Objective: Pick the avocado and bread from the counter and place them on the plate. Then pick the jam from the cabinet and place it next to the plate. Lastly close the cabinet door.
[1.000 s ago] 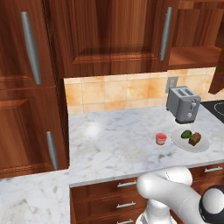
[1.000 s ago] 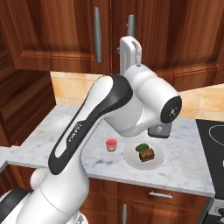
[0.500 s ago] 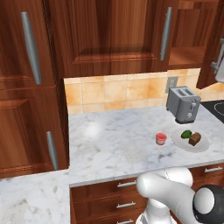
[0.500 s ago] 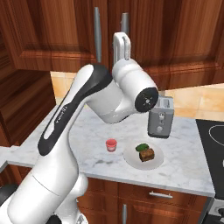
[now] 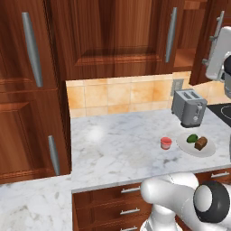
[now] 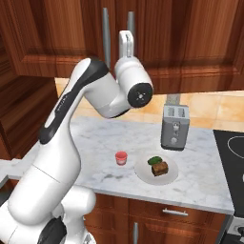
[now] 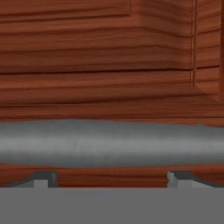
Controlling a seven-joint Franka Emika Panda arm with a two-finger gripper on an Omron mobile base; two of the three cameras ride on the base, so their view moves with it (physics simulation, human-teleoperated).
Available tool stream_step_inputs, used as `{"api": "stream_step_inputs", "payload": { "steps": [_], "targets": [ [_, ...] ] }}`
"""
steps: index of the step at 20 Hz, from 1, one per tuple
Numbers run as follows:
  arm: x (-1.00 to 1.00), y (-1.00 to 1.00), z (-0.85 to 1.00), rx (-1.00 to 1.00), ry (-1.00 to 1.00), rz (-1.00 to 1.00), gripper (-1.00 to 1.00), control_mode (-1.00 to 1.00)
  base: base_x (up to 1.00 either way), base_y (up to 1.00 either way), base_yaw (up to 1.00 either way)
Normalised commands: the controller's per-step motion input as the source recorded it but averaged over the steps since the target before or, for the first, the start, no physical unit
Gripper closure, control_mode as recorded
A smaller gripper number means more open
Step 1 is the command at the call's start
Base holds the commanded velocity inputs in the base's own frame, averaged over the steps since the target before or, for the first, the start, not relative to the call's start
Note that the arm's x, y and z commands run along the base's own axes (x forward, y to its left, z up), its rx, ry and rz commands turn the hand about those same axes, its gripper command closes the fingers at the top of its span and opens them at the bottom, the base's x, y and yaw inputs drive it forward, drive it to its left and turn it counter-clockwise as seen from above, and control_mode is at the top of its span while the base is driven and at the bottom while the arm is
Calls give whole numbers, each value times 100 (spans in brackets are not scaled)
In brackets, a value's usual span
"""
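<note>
You have the dark-green avocado and the brown bread touching side by side on the white plate, which lies flat on the marble worktop. The red jam stands upright just beside the plate. The reddish-brown cabinet door stands open, its silver bar handle close up across your hand view.

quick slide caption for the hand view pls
Open pincer close up against the cabinet door's silver bar handle.
</note>
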Motion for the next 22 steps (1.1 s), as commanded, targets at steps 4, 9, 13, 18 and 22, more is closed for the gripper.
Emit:
{"api": "stream_step_inputs", "payload": {
  "steps": [4, 9, 13, 18, 22],
  "targets": [
    [70, 23, -8, 0, 0, -9, -100, -100, 0, 0, 0],
    [65, 28, -9, 0, 0, -13, -100, -100, 0, 0, 0],
    [67, 28, -9, -1, 0, -13, -100, -100, 0, 0, 0],
    [68, 23, -9, -2, 0, -14, -100, -100, 0, 0, 0],
    [67, 13, -7, 0, 2, -11, -100, -100, 0, 0, 0]
  ]
}}
